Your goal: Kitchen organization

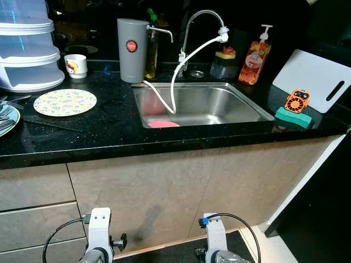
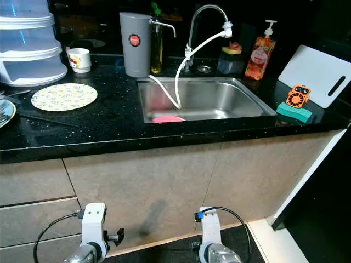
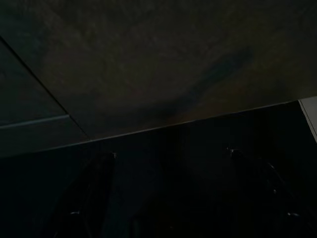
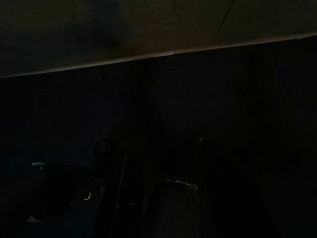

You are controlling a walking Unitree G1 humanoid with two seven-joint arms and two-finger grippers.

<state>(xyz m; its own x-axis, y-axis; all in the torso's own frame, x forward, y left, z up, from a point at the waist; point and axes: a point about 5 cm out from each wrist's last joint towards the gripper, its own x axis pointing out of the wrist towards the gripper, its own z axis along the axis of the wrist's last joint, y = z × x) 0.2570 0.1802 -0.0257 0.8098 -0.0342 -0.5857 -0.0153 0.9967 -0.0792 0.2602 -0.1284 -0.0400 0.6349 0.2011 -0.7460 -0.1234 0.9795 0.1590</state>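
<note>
A black counter (image 1: 104,134) holds a steel sink (image 1: 219,104) with a pink item (image 1: 163,124) at its front. On the counter's left lie a yellow patterned plate (image 1: 64,102) and a white mug (image 1: 75,66). A grey jug (image 1: 132,49) and an oil bottle (image 1: 152,49) stand by the faucet (image 1: 203,19), whose white hose hangs into the sink. Both arms hang idle below the counter, the left arm (image 1: 98,235) and the right arm (image 1: 216,238). In the dark left wrist view the left gripper (image 3: 171,153) has its fingers spread apart, facing the cabinet front.
White stacked containers (image 1: 27,49) fill the back left, with a dish of utensils (image 1: 6,118) at the left edge. A soap dispenser (image 1: 255,57), a white cutting board (image 1: 315,76), and an orange gadget (image 1: 297,101) on a green sponge (image 1: 292,117) sit to the right. Cabinet drawers (image 1: 33,219) face me.
</note>
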